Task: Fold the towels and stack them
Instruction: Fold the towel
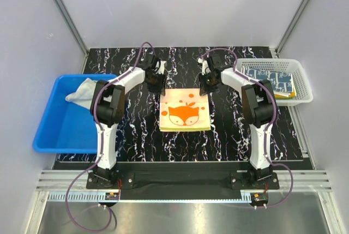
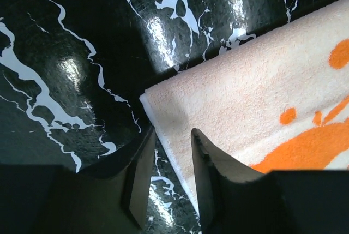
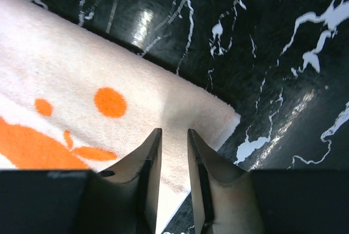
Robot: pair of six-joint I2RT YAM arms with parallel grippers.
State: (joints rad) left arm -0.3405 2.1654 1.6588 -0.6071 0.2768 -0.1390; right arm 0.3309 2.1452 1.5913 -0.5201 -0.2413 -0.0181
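A cream towel with an orange fox (image 1: 185,109) lies flat in the middle of the black marbled table. My left gripper (image 1: 158,85) hovers at its far left corner. In the left wrist view it (image 2: 172,131) is open and straddles the towel (image 2: 262,92) edge, one finger over the table and one over the cloth. My right gripper (image 1: 206,84) is at the far right corner. Its jaws (image 3: 174,131) stand narrowly open above the towel (image 3: 82,81), pinching nothing. Folded towels (image 1: 271,79), a navy-patterned one on top, are stacked in the white basket. A whitish towel (image 1: 82,91) lies crumpled in the blue bin.
The blue plastic bin (image 1: 54,136) sits at the table's left edge and the white mesh basket (image 1: 302,95) at the far right. Grey walls and metal frame posts close in the back and sides.
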